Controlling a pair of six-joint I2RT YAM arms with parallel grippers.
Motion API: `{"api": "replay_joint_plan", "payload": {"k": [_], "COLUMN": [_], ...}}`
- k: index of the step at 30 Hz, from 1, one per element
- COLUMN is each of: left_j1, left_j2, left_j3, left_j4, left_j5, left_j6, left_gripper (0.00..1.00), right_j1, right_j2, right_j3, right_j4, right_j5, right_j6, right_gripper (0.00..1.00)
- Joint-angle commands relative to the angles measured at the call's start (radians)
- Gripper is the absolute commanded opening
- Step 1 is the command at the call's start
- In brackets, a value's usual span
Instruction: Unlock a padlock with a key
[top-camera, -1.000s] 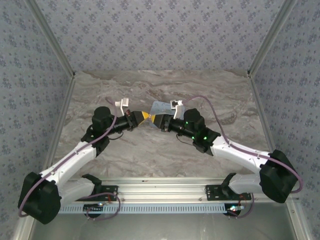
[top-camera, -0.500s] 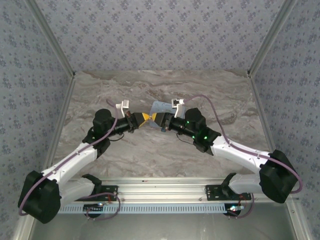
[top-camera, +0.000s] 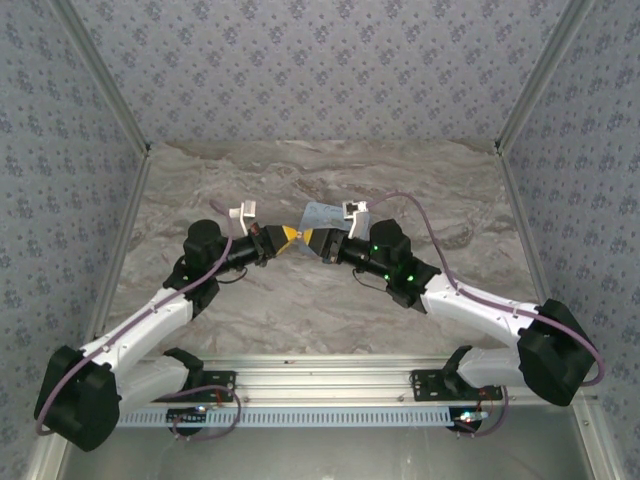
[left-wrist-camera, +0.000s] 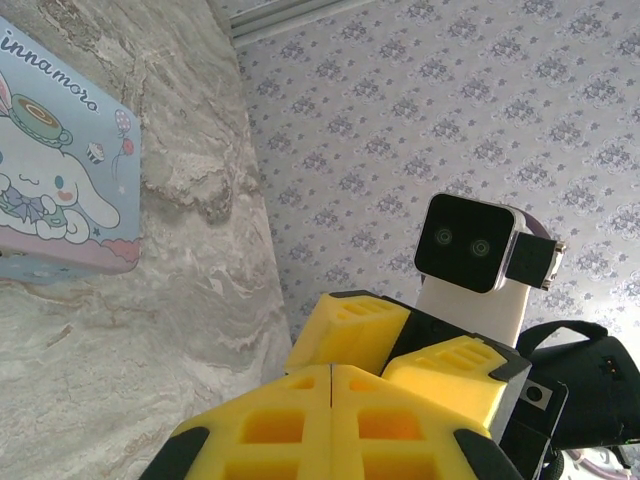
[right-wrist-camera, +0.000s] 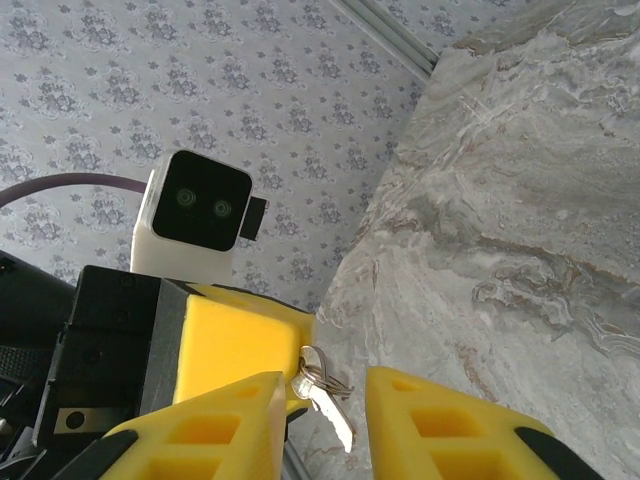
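My two grippers meet tip to tip above the middle of the table. The left gripper (top-camera: 281, 238) (left-wrist-camera: 331, 400) is shut, its yellow fingers pressed together. A small silvery key (right-wrist-camera: 325, 395) on a ring sticks out from its fingertips (right-wrist-camera: 245, 345). The right gripper (top-camera: 304, 239) (right-wrist-camera: 318, 425) is open, with one finger on each side of the key's blade and not touching it. In the left wrist view the right gripper's fingers (left-wrist-camera: 350, 330) sit just beyond my own. The padlock is out of view.
A pale blue tin (top-camera: 326, 212) (left-wrist-camera: 60, 190) printed with a white cartoon animal lies flat on the marble table (top-camera: 300, 300) just behind the grippers. Patterned walls (top-camera: 320, 70) enclose the table on three sides.
The right gripper's jaws have narrowed around the key. Both arms have shifted only slightly, and the left gripper has stayed shut.
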Motion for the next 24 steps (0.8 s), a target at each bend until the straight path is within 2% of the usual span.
{"api": "replay_joint_plan", "payload": {"k": [1, 9, 18, 23, 24], "left_j1": [-0.004, -0.003, -0.004, -0.004, -0.003], "left_j2": [-0.032, -0.053, -0.054, -0.068, -0.075], "left_j3": [0.007, 0.014, 0.004, 0.007, 0.012], "left_j4": [0.026, 0.017, 0.007, -0.051, -0.078], "left_j5": [-0.015, -0.028, -0.014, -0.003, -0.002], "left_j6": [-0.008, -0.007, 0.001, 0.042, 0.063], "left_gripper": [0.0, 0.0, 0.0, 0.0, 0.06], "right_j1": [0.006, 0.014, 0.01, -0.008, -0.015], "right_j2": [0.012, 0.023, -0.006, -0.055, -0.075], "right_j3": [0.005, 0.0, -0.011, -0.024, -0.018], "right_j4": [0.048, 0.056, 0.073, 0.043, 0.013], "right_j5": [-0.013, -0.021, -0.022, -0.05, -0.066], "right_j6": [0.009, 0.019, -0.018, -0.089, -0.115], "right_gripper": [0.26, 0.28, 0.0, 0.0, 0.0]}}
